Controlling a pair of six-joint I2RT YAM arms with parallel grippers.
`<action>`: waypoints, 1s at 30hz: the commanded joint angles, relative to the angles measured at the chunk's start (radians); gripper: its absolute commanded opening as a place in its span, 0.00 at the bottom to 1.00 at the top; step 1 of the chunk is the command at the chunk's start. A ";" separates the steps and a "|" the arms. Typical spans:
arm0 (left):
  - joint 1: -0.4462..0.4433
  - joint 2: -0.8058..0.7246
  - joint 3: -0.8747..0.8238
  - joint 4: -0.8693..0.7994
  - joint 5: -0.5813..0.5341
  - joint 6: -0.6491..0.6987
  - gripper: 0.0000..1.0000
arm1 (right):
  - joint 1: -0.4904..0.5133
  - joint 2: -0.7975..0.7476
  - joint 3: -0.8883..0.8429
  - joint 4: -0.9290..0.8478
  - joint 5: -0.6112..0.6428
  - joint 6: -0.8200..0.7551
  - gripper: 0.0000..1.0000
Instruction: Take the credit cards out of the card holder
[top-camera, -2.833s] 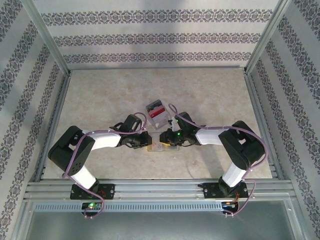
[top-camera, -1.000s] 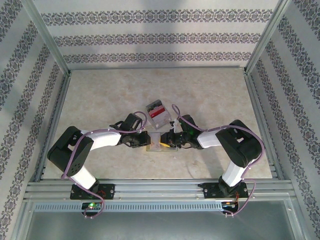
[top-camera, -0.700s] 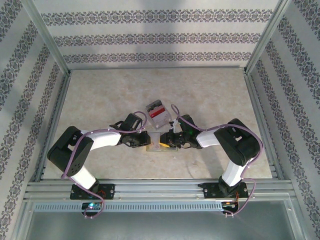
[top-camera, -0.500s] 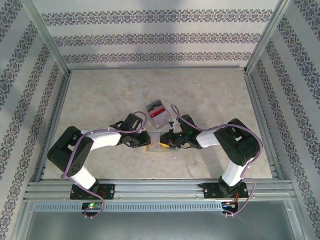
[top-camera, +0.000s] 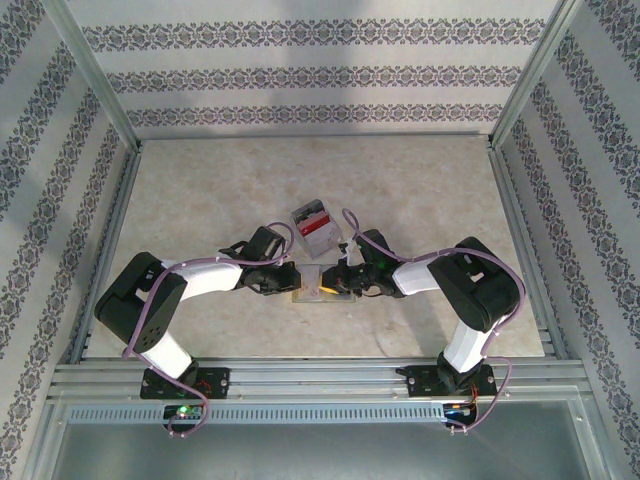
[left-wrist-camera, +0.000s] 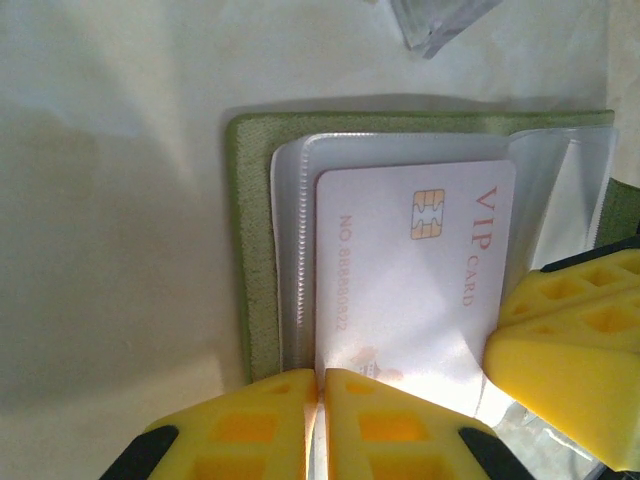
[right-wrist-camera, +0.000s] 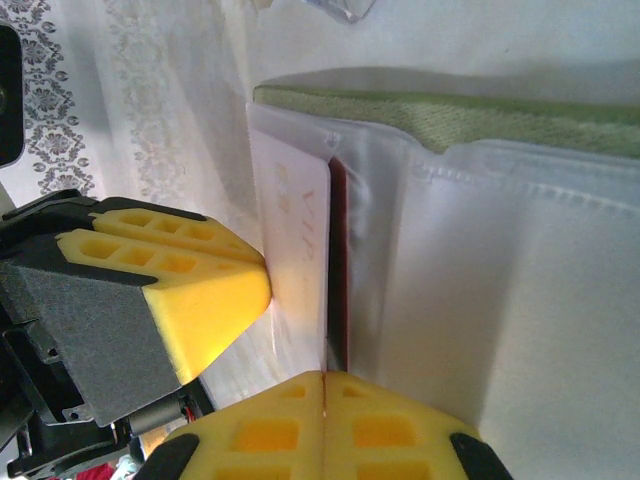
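— Near the front edge of the worktop, about midway along it: card holder lying open between the two arms.
— Hands?
— Left hand clenched on the card holder's edge, pinning it. Right hand clenched, apparently on the edge of the VIP card.
— Card out?
— No, mostly inside its sleeve. A red card sits behind it too.
— Progress?
— Early, I'd judge. Grip made, pull not done, and at least two cards left.

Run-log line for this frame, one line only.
left gripper: shut on card holder sleeve | right gripper: shut on VIP card edge | card: inside sleeve
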 joint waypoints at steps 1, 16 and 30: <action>-0.011 0.040 -0.001 -0.106 -0.074 0.024 0.14 | -0.001 -0.014 -0.006 0.034 -0.021 -0.007 0.03; -0.011 0.051 -0.005 -0.106 -0.075 0.021 0.14 | -0.023 -0.059 -0.045 -0.017 -0.001 -0.042 0.00; -0.011 0.016 -0.012 -0.023 -0.006 -0.008 0.18 | -0.024 -0.053 -0.040 -0.018 -0.007 -0.046 0.00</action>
